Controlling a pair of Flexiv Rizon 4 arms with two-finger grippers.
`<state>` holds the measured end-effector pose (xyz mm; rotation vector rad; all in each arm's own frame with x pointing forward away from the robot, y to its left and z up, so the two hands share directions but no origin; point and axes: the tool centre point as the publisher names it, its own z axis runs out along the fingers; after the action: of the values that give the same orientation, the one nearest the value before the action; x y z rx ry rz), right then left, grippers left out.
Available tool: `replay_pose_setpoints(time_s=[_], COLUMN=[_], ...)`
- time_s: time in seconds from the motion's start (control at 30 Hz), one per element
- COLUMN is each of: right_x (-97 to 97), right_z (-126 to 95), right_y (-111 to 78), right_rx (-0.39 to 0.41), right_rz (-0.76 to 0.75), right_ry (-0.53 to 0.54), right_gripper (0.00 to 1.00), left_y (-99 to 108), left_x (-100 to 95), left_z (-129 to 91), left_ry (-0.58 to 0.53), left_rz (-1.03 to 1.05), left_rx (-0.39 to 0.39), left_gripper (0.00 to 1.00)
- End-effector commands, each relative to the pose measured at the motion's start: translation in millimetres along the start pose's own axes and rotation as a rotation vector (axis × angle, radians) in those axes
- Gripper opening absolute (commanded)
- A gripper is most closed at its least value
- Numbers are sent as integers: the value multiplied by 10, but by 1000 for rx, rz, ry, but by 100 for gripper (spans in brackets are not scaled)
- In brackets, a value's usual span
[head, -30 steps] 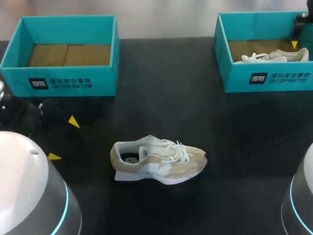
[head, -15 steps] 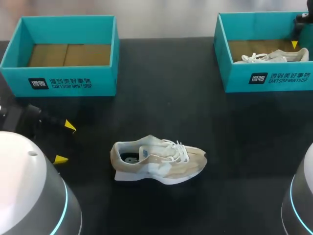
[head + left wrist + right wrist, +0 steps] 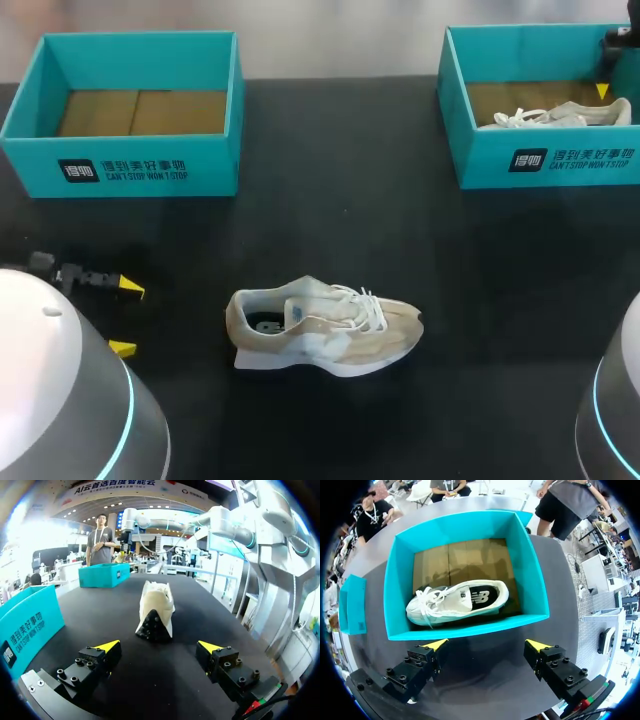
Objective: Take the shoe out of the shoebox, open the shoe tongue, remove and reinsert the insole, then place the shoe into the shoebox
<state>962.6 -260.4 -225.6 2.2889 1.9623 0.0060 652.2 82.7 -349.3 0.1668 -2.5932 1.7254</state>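
Observation:
A beige and white shoe stands upright on its sole at the middle of the black table, toe toward the right. My left gripper hovers open to its left, nothing between the fingers. In the left wrist view the shoe lies ahead of the open gripper, heel end toward it. My right gripper is open above the near wall of the right teal shoebox. A second white shoe lies inside that box.
A teal shoebox with a bare cardboard floor stands at the back left. The right shoebox stands at the back right, with one yellow tip of the right gripper over its near side. Black table lies between them.
My left gripper has moved down and turned so that it faces the shoe's heel. The shoe and the right arm have not moved.

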Motion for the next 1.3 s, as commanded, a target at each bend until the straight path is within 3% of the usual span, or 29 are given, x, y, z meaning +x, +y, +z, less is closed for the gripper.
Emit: replay_pose_setpoints(time_s=[0.03, 0.33, 0.6, 1.3], right_x=[-1, -1, -1, -1], right_z=[-2, -2, -2, -2], right_y=[-4, -4, -4, -4], right_rx=[-1, -1, -1, -1], right_rz=[0, 0, 0, 0], right_ry=[-1, -1, -1, -1], right_gripper=[100, 100, 100, 100], left_y=[52, 84, 294, 231], left_x=[-62, -75, -252, -296], left_z=[20, 60, 228, 786], left_ry=[-10, -13, 37, 8], left_rz=[-82, -64, -81, -11], left_rx=[19, 0, 134, 116], left_gripper=[100, 100, 100, 100])
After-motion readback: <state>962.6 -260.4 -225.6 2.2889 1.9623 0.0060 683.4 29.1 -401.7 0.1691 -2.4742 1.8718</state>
